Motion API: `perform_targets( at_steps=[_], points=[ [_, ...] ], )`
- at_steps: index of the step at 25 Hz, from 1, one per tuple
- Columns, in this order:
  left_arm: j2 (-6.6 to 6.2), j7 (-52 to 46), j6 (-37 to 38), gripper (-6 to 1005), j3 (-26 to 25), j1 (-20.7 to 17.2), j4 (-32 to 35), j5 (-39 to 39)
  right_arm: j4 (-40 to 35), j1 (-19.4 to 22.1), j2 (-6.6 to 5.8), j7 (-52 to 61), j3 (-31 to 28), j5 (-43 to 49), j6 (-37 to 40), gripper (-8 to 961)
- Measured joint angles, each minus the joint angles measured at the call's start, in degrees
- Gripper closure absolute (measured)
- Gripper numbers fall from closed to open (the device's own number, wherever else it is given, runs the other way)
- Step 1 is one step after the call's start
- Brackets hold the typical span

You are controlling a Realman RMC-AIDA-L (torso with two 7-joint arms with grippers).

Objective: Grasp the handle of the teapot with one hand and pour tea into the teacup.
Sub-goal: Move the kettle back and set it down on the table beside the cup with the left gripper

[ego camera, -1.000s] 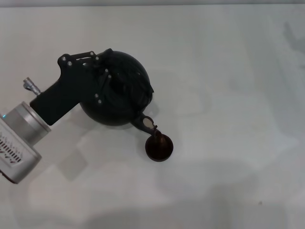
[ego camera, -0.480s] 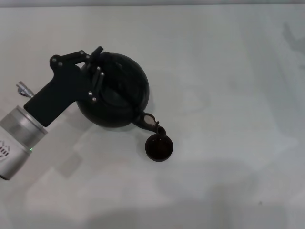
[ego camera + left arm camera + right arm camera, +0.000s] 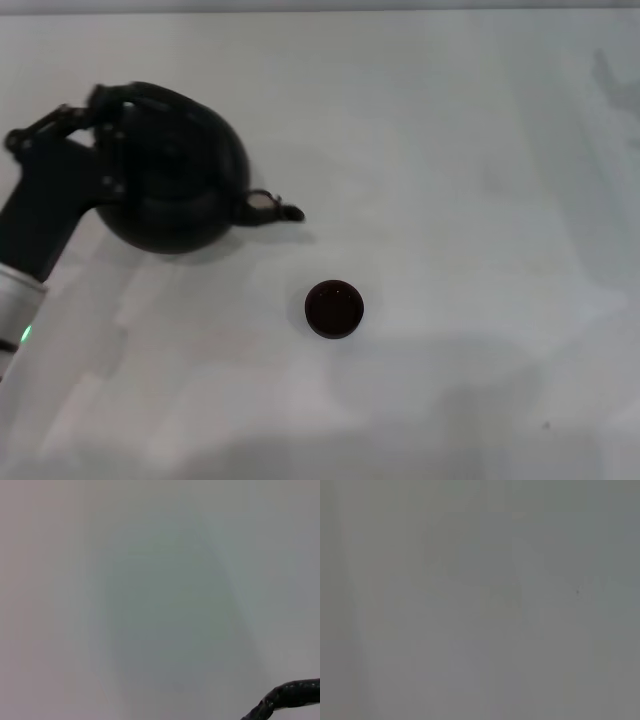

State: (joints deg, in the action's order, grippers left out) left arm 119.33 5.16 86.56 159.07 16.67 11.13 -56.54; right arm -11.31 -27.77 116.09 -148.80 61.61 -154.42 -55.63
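Observation:
The round matte black teapot is at the left in the head view, its short spout pointing right. My left gripper comes in from the left edge and is shut on the arched black handle over the lid. A piece of the rough handle also shows in the left wrist view. The small dark teacup stands alone on the white table, apart from the spout, to its right and nearer to me. Its glossy inside looks dark. My right gripper is out of view.
The white table stretches bare to the right and front of the cup. The right wrist view shows only plain grey surface.
My left gripper has carried the teapot left and away from the cup. The spout, which hung over the cup's rim, has swung up and clear of it. The cup has not moved.

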Motion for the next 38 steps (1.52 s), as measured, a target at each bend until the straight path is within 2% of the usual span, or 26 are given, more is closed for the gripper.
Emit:
perform_targets(
  at_steps=[5,8,20,38],
  points=[
    [0.21,-0.02,-0.22,866,0.03,-3.52,2.75,-7.29,0.04,0.0,0.01,0.0,0.0,0.0,-0.04,123],
    [0.23,-1.33,-1.29,865,0.08,-4.16,2.75,-8.51,0.06,0.0,-0.01,0.0,0.0,0.0,-0.09,123],
    [0.14,-4.83,-7.05,860,0.01,-2.81,2.7,-9.82,0.06,-0.09,-0.14,0.0,0.0,0.0,-0.19,123],
    [0.11,-4.81,-9.43,852,0.02,-1.91,2.22,-9.82,0.06,-0.16,-0.17,0.0,-0.05,0.0,-0.18,123]
  ],
)
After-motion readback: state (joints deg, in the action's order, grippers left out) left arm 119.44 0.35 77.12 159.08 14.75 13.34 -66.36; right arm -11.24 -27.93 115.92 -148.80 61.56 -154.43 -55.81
